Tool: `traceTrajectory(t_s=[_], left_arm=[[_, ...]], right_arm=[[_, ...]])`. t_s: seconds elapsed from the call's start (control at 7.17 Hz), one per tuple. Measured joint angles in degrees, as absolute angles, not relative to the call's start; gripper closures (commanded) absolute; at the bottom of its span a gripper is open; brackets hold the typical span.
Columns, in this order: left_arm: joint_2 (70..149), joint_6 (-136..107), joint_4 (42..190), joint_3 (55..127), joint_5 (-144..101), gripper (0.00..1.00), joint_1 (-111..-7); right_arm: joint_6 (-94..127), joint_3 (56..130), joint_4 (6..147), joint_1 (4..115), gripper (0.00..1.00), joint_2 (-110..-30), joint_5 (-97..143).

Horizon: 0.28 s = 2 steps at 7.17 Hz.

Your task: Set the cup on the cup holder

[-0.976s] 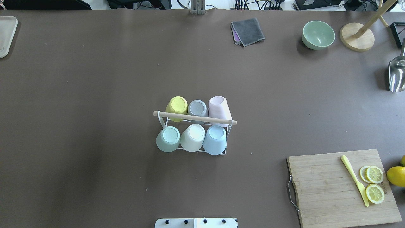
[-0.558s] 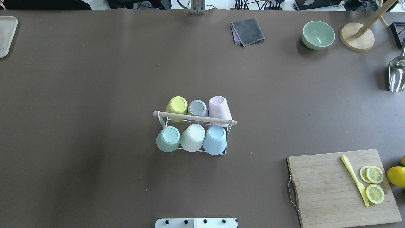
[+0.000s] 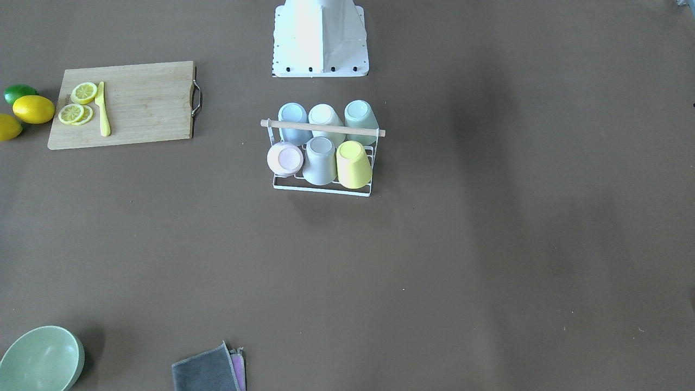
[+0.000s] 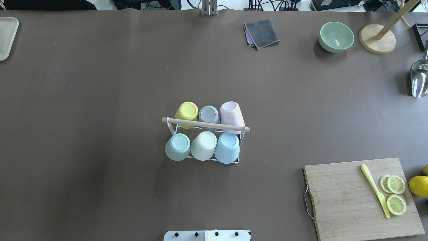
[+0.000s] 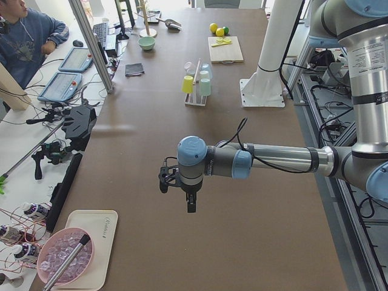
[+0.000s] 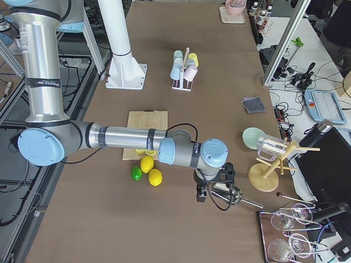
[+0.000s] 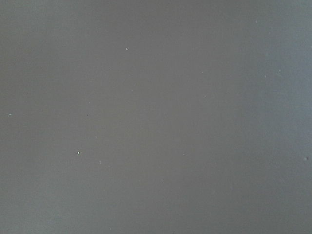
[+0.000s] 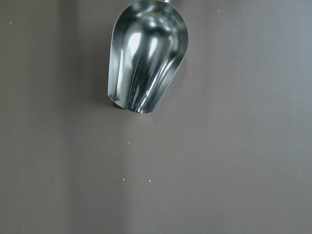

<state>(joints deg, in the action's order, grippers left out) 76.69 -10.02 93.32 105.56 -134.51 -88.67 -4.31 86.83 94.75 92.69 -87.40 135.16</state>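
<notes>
At table centre: cup holder [image 4: 205,124] carrying six upturned cups [image 4: 204,144] | 4 o'clock from it: cutting board [image 4: 347,197] | left gripper [image 5: 190,205] above bare table [image 4: 100,100], right gripper [image 6: 211,189] above metal scoop [image 8: 146,53] | fingers of both: cannot tell whether apart or together

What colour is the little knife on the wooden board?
Pale yellow. The knife shows best in the overhead exterior view.

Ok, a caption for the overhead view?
Six pastel cups rest upside down on the white cup holder at mid-table; a cutting board with lemon slices lies near the right edge.
</notes>
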Motion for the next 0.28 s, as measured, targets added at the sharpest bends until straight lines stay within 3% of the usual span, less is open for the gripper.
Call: traceTrajectory(t_s=[0.28], left_arm=[[74.94, -10.02, 93.32, 107.45, -134.86, 0.02, -90.12]], right_arm=[[-4.31, 87.08, 94.74, 92.78, 0.00, -87.47, 135.10]])
